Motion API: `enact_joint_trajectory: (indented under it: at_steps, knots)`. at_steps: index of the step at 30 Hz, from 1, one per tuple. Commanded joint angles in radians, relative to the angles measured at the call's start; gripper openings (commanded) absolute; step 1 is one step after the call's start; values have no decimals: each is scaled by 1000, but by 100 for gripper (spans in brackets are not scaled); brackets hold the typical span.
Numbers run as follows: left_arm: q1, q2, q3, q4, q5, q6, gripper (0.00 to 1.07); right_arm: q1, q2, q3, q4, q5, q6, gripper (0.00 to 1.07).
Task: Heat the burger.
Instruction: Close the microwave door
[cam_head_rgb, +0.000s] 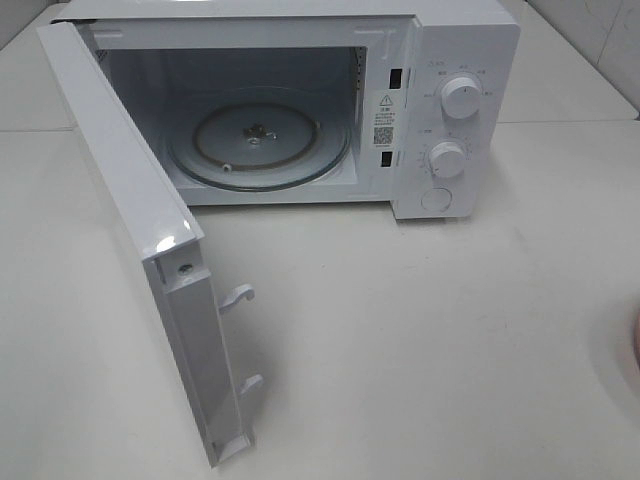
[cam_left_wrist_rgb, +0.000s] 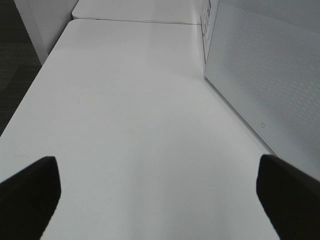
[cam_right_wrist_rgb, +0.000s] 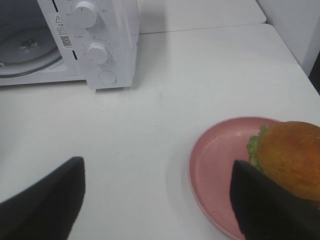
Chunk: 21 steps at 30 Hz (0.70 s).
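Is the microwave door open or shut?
Open. The door swings wide toward the front, showing the bare glass turntable inside the microwave.

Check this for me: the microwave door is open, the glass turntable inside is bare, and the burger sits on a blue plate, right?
Not quite: the plate under the burger is pink, as the right wrist view shows. The microwave door is open and the turntable is bare.

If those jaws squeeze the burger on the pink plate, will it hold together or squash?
The burger looks stacked, with lettuce frilling out under a domed bun, so its layers may slide apart. Its glossy, rounded top could slip from a pinch. It sits near the pink plate's edge, so a push might shove it off.
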Motion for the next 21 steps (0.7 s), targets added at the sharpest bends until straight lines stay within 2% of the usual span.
enact_joint_trajectory:
  at_steps: [1,9,14,15,16,17,18,19,20,21]
  knots:
    - [2,-17,3,-2,-13,-3,100,-8,-25,0,5,-9,-12,76]
    - [2,-17,-25,-45,-62,-3,99,-8,-25,0,5,-9,-12,76]
    - [2,0,-27,-45,-131,-14,90,-8,-25,0,5,-9,-12,76]
    - [2,26,-26,-45,-161,-22,80,-8,-25,0,5,-9,-12,76]
    - [2,26,-26,-45,-161,-22,80,-8,-25,0,5,-9,-12,76]
    - [2,38,-25,-45,-180,-22,75,-8,-25,0,5,-9,-12,76]
    - [2,66,-23,-45,-212,-22,64,-8,-25,0,5,-9,-12,76]
    - [2,66,-23,-45,-212,-22,64,-8,-25,0,5,-9,-12,76]
    - [2,84,-22,-45,-231,-22,57,-8,-25,0,5,-9,-12,76]
    - [2,119,-22,-45,-263,-22,45,-8,-25,0,5,-9,-12,76]
